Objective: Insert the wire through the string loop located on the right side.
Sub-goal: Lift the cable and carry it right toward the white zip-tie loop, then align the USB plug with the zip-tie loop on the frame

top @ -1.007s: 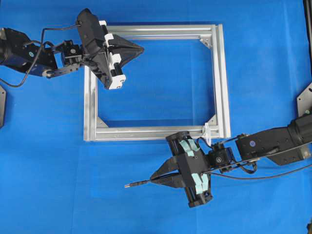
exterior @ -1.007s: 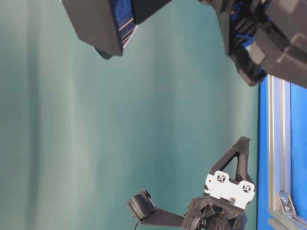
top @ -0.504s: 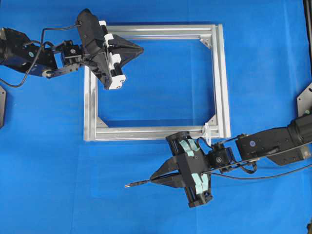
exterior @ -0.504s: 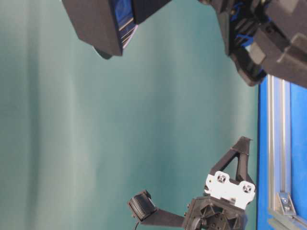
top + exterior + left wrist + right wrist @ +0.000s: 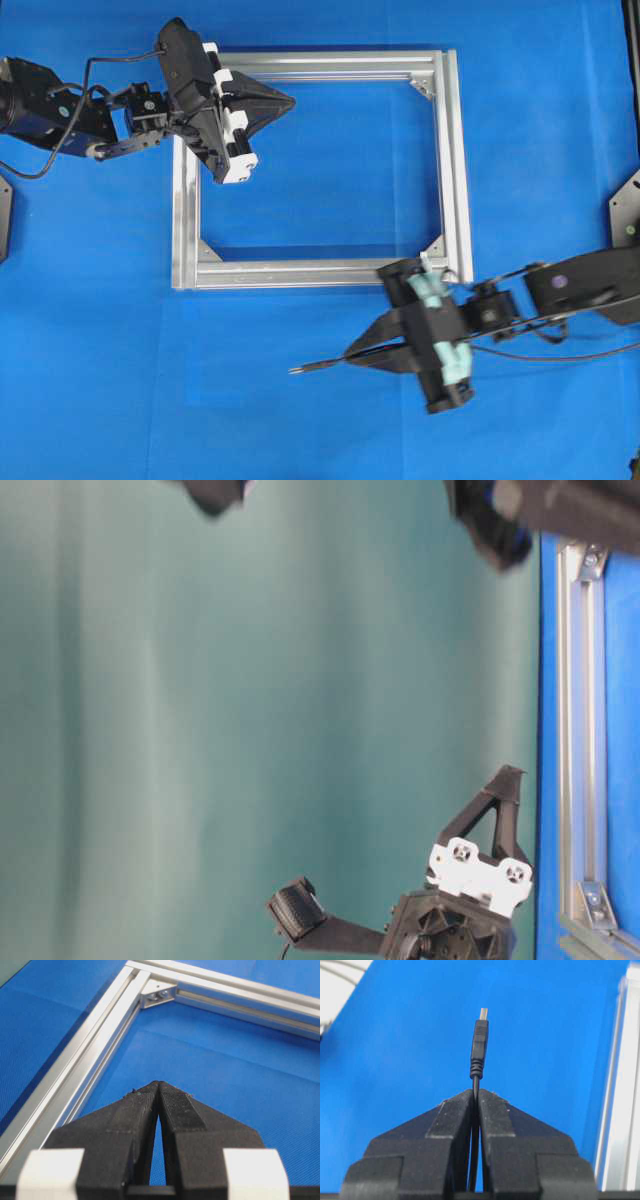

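Wire pinched in your right gripper, plug sticking out front.
Left gripper squeezed together on nothing, hovering inside frame; loop sits btw frame & right gripper.

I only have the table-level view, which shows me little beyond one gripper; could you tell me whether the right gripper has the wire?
Observer: Yes. The right gripper is shut on the wire, with the plug sticking out past the fingertips.
Operator: Thank you. Where does the plug point?
Observer: In the overhead view it points left, away from the string loop, which sits at the frame's lower right corner, just above that gripper.
Operator: And is the left gripper holding anything?
Observer: No. The left gripper is shut with nothing in it, hovering over the frame's upper left corner.
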`<action>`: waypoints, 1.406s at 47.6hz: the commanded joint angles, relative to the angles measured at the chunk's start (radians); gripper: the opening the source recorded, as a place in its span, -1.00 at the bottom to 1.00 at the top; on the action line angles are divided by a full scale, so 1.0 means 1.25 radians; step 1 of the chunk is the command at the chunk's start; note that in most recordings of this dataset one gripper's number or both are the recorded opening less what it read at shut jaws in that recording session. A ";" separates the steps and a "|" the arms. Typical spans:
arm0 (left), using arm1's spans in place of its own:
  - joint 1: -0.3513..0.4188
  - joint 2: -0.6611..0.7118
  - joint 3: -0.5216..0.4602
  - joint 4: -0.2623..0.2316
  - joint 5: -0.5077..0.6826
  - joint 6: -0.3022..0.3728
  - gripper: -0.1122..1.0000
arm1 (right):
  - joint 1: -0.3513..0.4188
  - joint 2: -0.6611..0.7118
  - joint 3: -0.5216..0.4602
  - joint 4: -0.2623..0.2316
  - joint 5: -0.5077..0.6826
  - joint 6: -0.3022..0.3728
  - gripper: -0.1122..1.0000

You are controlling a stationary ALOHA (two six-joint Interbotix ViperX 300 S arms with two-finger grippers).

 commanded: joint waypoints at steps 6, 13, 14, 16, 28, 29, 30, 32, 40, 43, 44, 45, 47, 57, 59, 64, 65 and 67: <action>-0.001 -0.026 -0.006 0.002 -0.005 0.000 -0.79 | 0.012 -0.104 0.086 0.004 0.010 0.002 -0.84; -0.001 -0.026 -0.006 0.002 -0.005 0.000 -0.79 | 0.015 -0.182 0.158 0.009 0.044 0.004 -0.84; -0.001 -0.026 -0.006 0.002 -0.005 0.000 -0.79 | 0.015 -0.191 0.169 0.010 0.050 0.004 -0.84; -0.001 -0.026 -0.006 0.002 -0.005 0.000 -0.79 | 0.015 -0.214 0.188 0.011 0.061 0.004 -0.84; -0.001 -0.026 -0.007 0.002 -0.004 0.000 -0.79 | 0.015 -0.349 0.280 0.026 0.134 0.004 -0.84; -0.001 -0.026 -0.006 0.002 -0.005 0.000 -0.79 | 0.015 -0.360 0.285 0.027 0.141 0.004 -0.84; 0.000 -0.026 -0.007 0.002 -0.005 0.000 -0.79 | 0.015 -0.369 0.290 0.027 0.148 0.004 -0.84; -0.001 -0.026 -0.007 0.002 -0.005 0.000 -0.79 | 0.015 -0.388 0.301 0.027 0.166 0.004 -0.84; -0.001 -0.026 -0.006 0.002 -0.007 -0.001 -0.79 | 0.015 -0.448 0.328 0.027 0.210 0.004 -0.84; -0.001 -0.026 -0.006 0.002 -0.007 -0.001 -0.79 | 0.015 -0.460 0.334 0.027 0.214 0.004 -0.84; -0.001 -0.026 -0.006 0.002 -0.009 -0.001 -0.79 | 0.015 -0.461 0.335 0.027 0.214 0.004 -0.84; -0.001 -0.026 -0.006 0.002 -0.009 -0.001 -0.79 | 0.015 -0.463 0.336 0.027 0.214 0.004 -0.84; -0.001 -0.026 -0.006 0.002 -0.009 0.000 -0.79 | 0.015 -0.463 0.340 0.027 0.214 0.004 -0.84; -0.001 -0.026 -0.005 0.002 -0.009 -0.001 -0.79 | 0.012 -0.460 0.341 0.027 0.211 0.004 -0.84; -0.001 -0.026 -0.005 0.002 -0.009 0.000 -0.79 | 0.009 -0.460 0.342 0.026 0.212 0.004 -0.84; -0.001 -0.026 -0.006 0.002 -0.009 0.000 -0.79 | -0.015 -0.460 0.347 0.025 0.212 0.002 -0.84; -0.001 -0.026 -0.005 0.002 -0.009 0.000 -0.79 | -0.020 -0.461 0.349 0.025 0.212 0.002 -0.84; -0.001 -0.026 -0.005 0.002 -0.009 0.000 -0.79 | -0.033 -0.461 0.352 0.025 0.212 0.001 -0.84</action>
